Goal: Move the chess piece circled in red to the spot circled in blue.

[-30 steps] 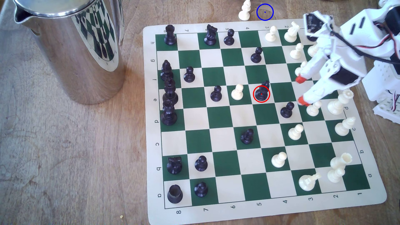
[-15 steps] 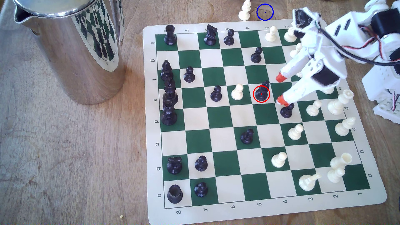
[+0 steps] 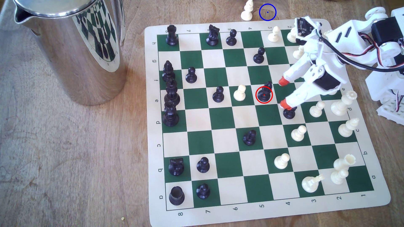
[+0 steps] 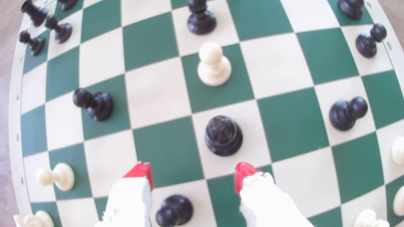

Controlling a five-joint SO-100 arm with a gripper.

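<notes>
Hovering over the chessboard [image 3: 153,122], the gripper [image 3: 283,92] has its two red-tipped fingers [image 3: 284,81] spread wide apart and holds nothing. In the exterior view it sits just to the right of the chess piece [image 3: 264,94], which stands upright on a cream square inside the red ring, untouched by either tip. One red tip overlaps a black pawn [image 3: 289,113] on the next square toward the exterior view's right. In the wrist view the chess piece [image 4: 223,135] stands just ahead of the gap between the fingers [image 4: 140,172], with a white pawn [image 4: 214,64] on the green square beyond it. The spot [image 3: 267,12] lies off the board on the bare wooden surface [image 3: 65,152], past the board's far edge, just beside a lone white piece [image 3: 247,11]. A shiny steel jug [image 3: 72,48] stands at the exterior view's left, well apart from the board.
</notes>
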